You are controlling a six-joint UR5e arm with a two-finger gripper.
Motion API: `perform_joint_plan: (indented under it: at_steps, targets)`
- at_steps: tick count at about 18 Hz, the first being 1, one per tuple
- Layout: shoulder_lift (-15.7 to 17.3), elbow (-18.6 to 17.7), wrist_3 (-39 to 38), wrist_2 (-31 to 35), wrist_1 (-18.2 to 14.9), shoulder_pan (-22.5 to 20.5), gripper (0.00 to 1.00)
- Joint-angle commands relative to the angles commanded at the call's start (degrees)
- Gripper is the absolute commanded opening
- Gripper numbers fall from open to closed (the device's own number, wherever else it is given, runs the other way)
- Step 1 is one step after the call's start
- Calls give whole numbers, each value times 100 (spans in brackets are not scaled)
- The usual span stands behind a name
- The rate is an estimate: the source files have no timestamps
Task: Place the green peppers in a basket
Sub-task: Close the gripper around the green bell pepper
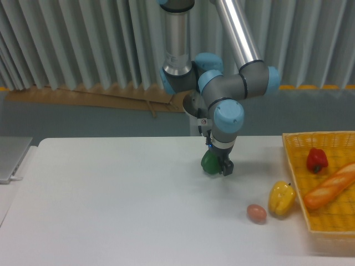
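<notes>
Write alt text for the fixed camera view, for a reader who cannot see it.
A robot arm's gripper is down at a green pepper near the middle of a white table. To the right, a yellow basket holds a red pepper and a bread roll; a yellow pepper and an egg lie beside it.

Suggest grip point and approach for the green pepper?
Come straight down from above and close across the green pepper's widest lobes. It sits on the table with open space all round, and its rounded, glossy body likely slips if pinched low. The gripper is already there; one finger shows on its right.
</notes>
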State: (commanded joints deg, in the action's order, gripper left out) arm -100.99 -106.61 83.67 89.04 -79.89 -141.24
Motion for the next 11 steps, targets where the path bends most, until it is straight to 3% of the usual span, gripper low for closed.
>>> perform_joint_plan:
  at_steps: [11]
  targets:
    - [158,307,35,-150,-395,-62,100]
